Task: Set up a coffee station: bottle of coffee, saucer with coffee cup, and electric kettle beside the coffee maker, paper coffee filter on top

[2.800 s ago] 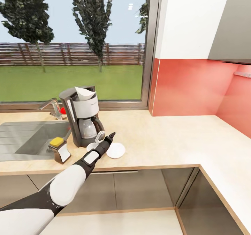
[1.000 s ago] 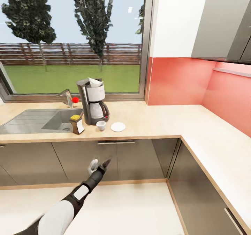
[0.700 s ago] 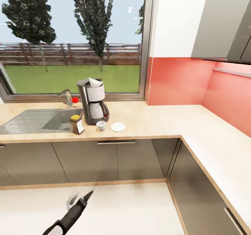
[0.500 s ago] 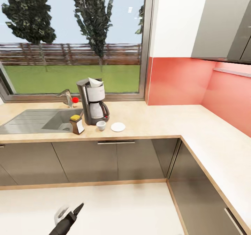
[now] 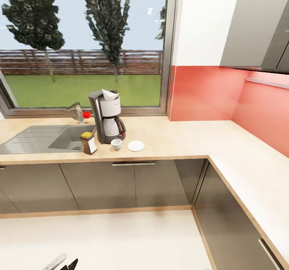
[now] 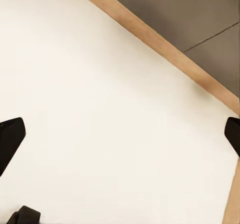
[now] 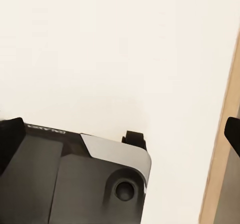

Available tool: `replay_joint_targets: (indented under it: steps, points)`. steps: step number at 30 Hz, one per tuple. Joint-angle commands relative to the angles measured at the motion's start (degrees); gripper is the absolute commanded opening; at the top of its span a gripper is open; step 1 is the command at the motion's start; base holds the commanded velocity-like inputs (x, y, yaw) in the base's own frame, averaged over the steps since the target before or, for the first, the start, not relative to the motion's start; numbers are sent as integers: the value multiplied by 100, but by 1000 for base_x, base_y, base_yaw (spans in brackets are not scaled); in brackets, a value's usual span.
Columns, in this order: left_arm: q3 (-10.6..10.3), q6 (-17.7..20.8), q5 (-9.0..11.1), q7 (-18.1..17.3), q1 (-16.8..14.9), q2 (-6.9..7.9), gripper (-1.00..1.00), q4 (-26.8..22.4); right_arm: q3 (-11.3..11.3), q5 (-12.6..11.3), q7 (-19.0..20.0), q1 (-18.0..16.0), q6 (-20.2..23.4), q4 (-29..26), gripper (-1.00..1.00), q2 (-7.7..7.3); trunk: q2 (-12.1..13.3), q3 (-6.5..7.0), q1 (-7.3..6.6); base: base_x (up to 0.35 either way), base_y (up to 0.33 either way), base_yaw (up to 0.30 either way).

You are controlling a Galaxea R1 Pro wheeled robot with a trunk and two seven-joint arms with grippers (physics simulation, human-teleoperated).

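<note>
head view, one coffee maker (image 5: 106,116), one cup (image 5: 116,143), one saucer (image 5: 136,145), left claw (image 6: 120,134) wide apart, empty

Home kitchen: sink (image 5: 40,139), countertop (image 5: 180,139), cabinets (image 5: 100,185), garden window (image 5: 84,45).

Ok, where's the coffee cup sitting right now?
In the head view, the coffee cup stands on the kitchen countertop, just in front of the coffee maker. The saucer lies beside it, to its right, not under it.
</note>
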Motion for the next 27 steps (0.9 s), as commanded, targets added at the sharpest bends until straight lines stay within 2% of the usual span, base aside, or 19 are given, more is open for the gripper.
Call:
replay_joint_targets:
  steps: [1, 5, 6, 8, 10, 21, 27]
  points:
    - [-20, -8, 59, 46, -5, 1, 100, 10, 44, -63, 13, -5, 4, 1, 100, 0, -10, -11, 2, 0, 0, 0]
    - [-28, -25, -76, 141, 24, 28, 100, 22, 41, -64, 7, -5, 3, -7, 100, 8, -10, -11, 2, 0, 0, 144]
    - [-29, -29, -274, 152, 36, 29, 100, 21, 41, -64, 6, -5, 3, -7, 100, 9, -10, -11, 2, 0, 0, 249]
    - [-24, -35, -513, 162, 43, 22, 100, 18, 38, -64, 6, -5, 3, -8, 100, 10, -10, -11, 2, 0, 0, 264]
    - [-25, -33, -599, 161, 45, 17, 100, 18, 35, -64, 5, -5, 3, -8, 100, 10, -10, -11, 2, 0, 0, 272]
    - [-30, -20, -755, 159, 46, 6, 100, 25, 23, -64, 5, -5, 3, 0, 100, 10, -10, -11, 2, 16, 7, 278]
    - [-29, -20, -773, 160, 46, 12, 100, 18, 23, -64, 5, -5, 3, 0, 100, 10, -10, -11, 2, 147, 164, 279]
